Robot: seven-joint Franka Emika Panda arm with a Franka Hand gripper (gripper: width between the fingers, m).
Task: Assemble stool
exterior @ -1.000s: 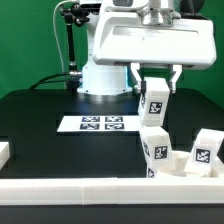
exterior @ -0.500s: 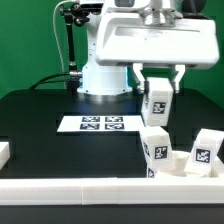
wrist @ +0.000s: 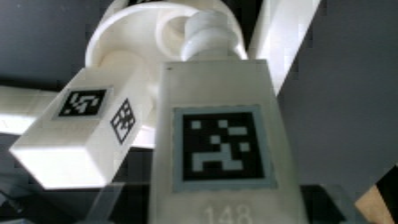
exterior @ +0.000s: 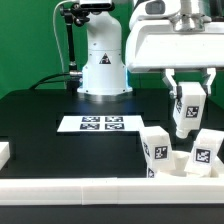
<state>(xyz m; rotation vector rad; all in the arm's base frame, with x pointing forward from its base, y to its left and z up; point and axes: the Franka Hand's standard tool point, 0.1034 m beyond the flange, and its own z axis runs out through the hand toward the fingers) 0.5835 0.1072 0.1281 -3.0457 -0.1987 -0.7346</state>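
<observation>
My gripper [exterior: 187,98] is shut on a white block leg [exterior: 187,110] with a square tag and holds it upright in the air. Below it the round seat [exterior: 180,166] lies near the front rail at the exterior view's right. Two tagged legs stand on the seat, one at its left [exterior: 155,148] and one at its right [exterior: 205,150]. The held leg hangs between and above them. In the wrist view the held leg [wrist: 221,140] fills the middle, with another leg [wrist: 86,122] and the seat [wrist: 143,35] behind it.
The marker board [exterior: 100,124] lies flat in the middle of the black table. A long white rail [exterior: 90,190] runs along the front edge. A white rail end [exterior: 5,153] shows at the exterior view's left. The robot base [exterior: 103,60] stands at the back.
My gripper has carried the held leg toward the exterior view's right and slightly lower, from above the left standing leg to above the gap between the two legs.
</observation>
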